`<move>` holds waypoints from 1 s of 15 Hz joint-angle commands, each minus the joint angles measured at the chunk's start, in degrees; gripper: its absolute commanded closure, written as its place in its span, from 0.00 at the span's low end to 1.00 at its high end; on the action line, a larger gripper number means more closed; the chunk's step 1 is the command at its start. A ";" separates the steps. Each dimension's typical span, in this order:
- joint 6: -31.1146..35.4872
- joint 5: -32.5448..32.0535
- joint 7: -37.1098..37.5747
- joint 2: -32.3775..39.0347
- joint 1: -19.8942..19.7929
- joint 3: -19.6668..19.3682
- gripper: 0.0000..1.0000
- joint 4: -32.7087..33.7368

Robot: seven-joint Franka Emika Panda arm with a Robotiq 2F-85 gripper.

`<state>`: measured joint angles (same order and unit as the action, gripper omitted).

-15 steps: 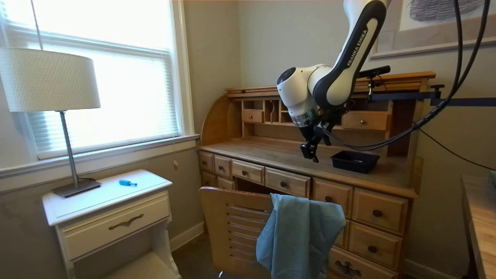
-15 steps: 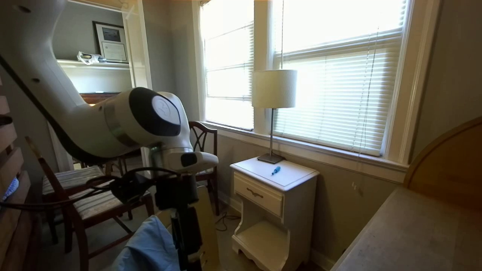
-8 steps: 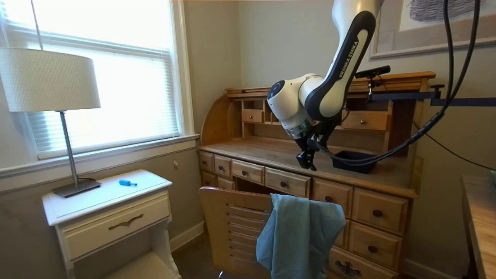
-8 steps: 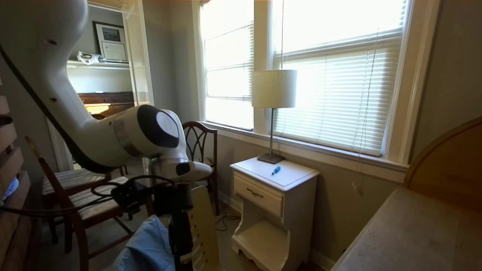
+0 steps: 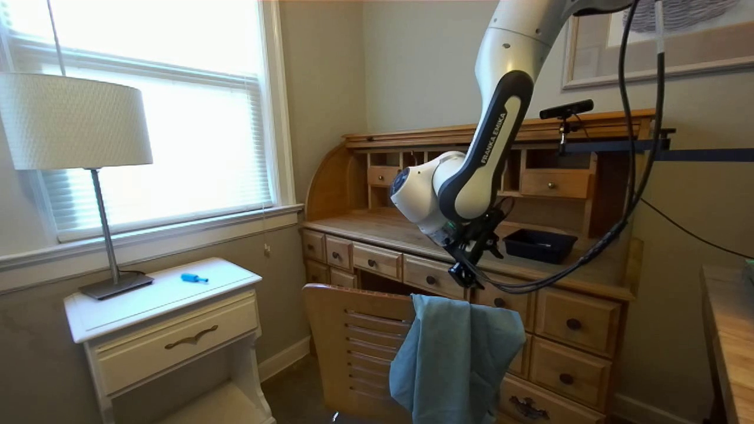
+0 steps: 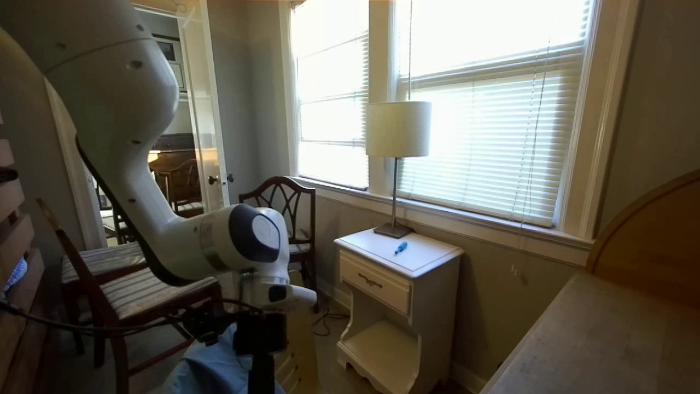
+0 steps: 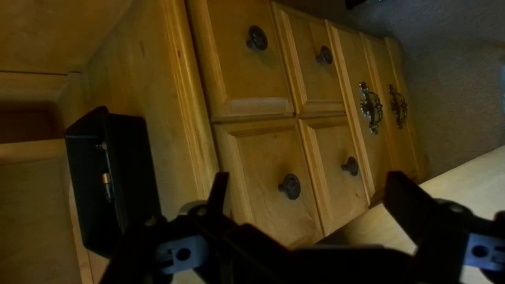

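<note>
My gripper (image 5: 466, 281) is open and empty. In the wrist view its black fingers (image 7: 307, 177) stand wide apart, with a dark round drawer knob (image 7: 291, 186) seen between them. It hangs in front of the wooden desk's (image 5: 383, 229) drawers, just above the blue cloth (image 5: 453, 353) draped over the wooden chair back (image 5: 365, 330). A black tray (image 5: 533, 252) stands on the desktop behind the gripper; in the wrist view the tray (image 7: 136, 165) holds small metallic items. In an exterior view the gripper (image 6: 261, 372) is cut by the bottom edge, so its tips are hidden.
A white nightstand (image 5: 177, 294) bears a lamp (image 5: 106, 224) and a small blue tool-like object (image 5: 193, 278). Striped-seat chairs (image 6: 153, 293) stand near the arm. A camera on a bar (image 5: 566, 110) and hanging cables (image 5: 624, 218) are close. A wooden tabletop (image 5: 730, 335) lies at the right edge.
The arm and open gripper have moved down, from over the desktop to in front of the drawers above the cloth. The cloth, chair, tray and blue object have not moved.
</note>
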<state>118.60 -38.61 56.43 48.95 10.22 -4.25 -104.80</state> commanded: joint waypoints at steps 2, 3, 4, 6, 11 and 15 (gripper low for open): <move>-6.02 4.56 -2.26 9.62 0.29 -2.61 0.00 10.25; -7.28 4.83 -2.96 10.91 0.67 -2.83 0.00 11.75; -3.51 3.38 -1.41 7.26 0.86 -3.42 0.00 6.58; -3.62 3.42 -1.47 8.54 1.01 -3.79 0.00 7.49; -0.91 -0.48 -0.79 10.66 2.58 -5.59 0.00 9.19; 0.70 -3.16 -2.44 17.86 3.66 -6.21 0.00 16.85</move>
<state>118.82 -40.00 55.52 60.53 12.53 -9.63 -94.75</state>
